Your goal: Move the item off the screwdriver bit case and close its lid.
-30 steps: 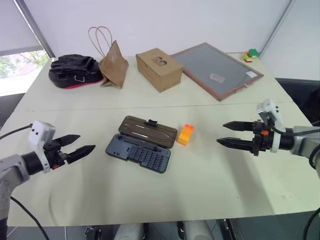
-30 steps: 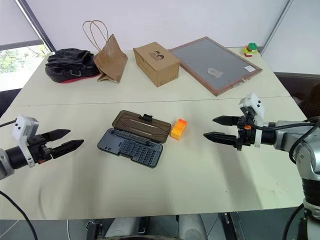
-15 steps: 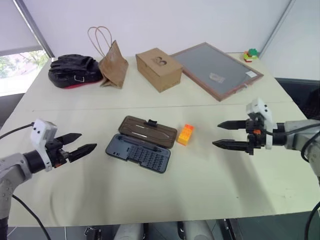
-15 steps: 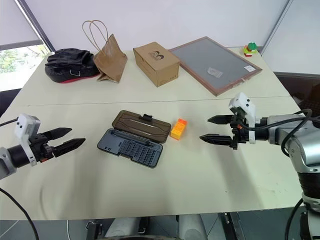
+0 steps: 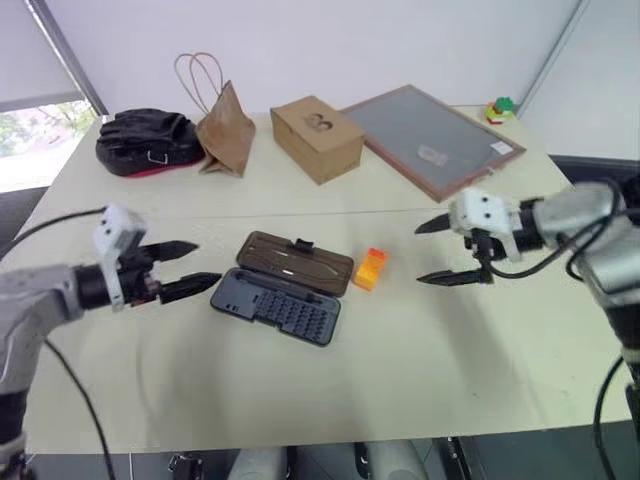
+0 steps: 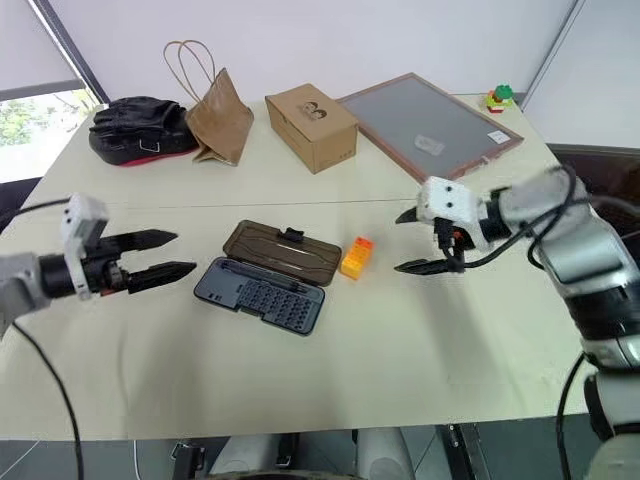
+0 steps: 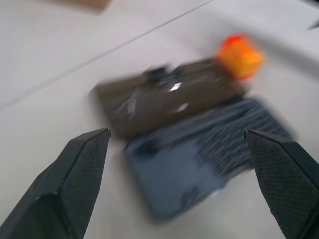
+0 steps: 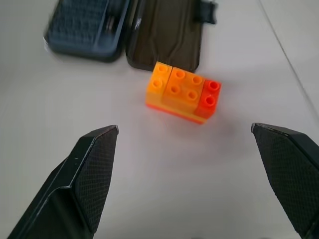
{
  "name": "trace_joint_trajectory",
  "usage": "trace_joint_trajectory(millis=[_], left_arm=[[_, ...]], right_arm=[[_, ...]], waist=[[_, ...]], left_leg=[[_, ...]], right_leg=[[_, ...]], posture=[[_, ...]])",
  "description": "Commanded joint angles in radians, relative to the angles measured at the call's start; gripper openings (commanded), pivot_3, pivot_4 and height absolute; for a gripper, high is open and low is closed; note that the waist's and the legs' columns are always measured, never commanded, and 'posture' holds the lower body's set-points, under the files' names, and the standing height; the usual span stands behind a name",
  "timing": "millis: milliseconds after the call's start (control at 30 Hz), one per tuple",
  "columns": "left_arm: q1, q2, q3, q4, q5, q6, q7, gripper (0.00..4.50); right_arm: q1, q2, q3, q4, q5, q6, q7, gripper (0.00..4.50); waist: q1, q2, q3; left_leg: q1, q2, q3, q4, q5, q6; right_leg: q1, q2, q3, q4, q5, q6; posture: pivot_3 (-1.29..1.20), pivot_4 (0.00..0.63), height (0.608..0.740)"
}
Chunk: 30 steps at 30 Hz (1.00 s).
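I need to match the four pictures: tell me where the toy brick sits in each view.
Left eye: toy brick mid-table, right of the brown lid.
Right eye, same spot.
Left wrist, at the lid's far end.
Right wrist, centre.
Shared landmark: the lid's black latch.

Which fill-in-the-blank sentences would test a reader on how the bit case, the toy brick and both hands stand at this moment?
1. The flat grey-blue plastic screwdriver bit case lies with its smoky brown translucent lid ____.
2. The small orange-and-yellow studded toy brick rests on the ____, beside the lid.
3. The right hand has its fingers ____.
4. The left hand holds ____.

Missing words: open; table; open; nothing
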Motion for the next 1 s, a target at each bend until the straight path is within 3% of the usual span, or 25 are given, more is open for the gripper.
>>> trace_joint_trajectory(millis=[33, 233, 367, 633, 1000], left_arm=[[-0.067, 0.030, -0.066, -0.016, -0.042, 0.036, -0.046, 4.50], [-0.067, 0.061, -0.149, -0.081, -0.037, 0.041, -0.086, 4.50], [-0.061, 0.016, -0.136, -0.104, -0.056, 0.050, -0.023, 4.50], [0.018, -0.056, -0.103, -0.190, -0.104, 0.078, 0.097, 4.50], [0.036, -0.081, -0.084, -0.215, -0.152, 0.090, 0.179, 4.50]], right_arm=[[-0.138, 0.078, 0.095, 0.158, -0.114, -0.287, 0.122, 4.45], [-0.260, 0.171, 0.229, 0.393, -0.198, -0.632, 0.208, 4.45], [-0.322, 0.276, 0.260, 0.572, -0.266, -0.753, 0.188, 4.45], [-0.452, 0.402, 0.269, 0.847, -0.399, -0.907, 0.100, 4.45], [-0.521, 0.497, 0.282, 0.989, -0.480, -1.010, 0.088, 4.45]], waist=[[-0.009, 0.000, 0.000], [-0.023, 0.000, 0.001], [-0.025, 0.000, 0.001], [-0.024, 0.000, 0.001], [-0.026, 0.000, 0.001]], left_leg=[[0.000, 0.000, 0.000, -0.001, 0.000, 0.000], [-0.004, 0.001, 0.000, -0.001, 0.003, -0.005], [-0.004, 0.001, 0.000, -0.001, 0.003, -0.005], [-0.003, 0.001, -0.001, -0.001, 0.004, -0.007], [-0.002, 0.001, -0.001, -0.002, 0.005, -0.009]], right_leg=[[0.000, 0.000, 0.000, 0.000, 0.000, 0.000], [-0.004, 0.001, 0.001, -0.001, 0.000, 0.000], [-0.004, 0.001, 0.002, 0.000, 0.000, 0.000], [-0.005, 0.001, 0.003, 0.002, 0.000, -0.001], [-0.005, 0.002, 0.003, 0.002, 0.000, -0.001]], posture=[[0.00, 0.150, 0.740], [0.00, 0.150, 0.740], [0.00, 0.150, 0.740], [0.00, 0.150, 0.740], [0.00, 0.150, 0.740]])
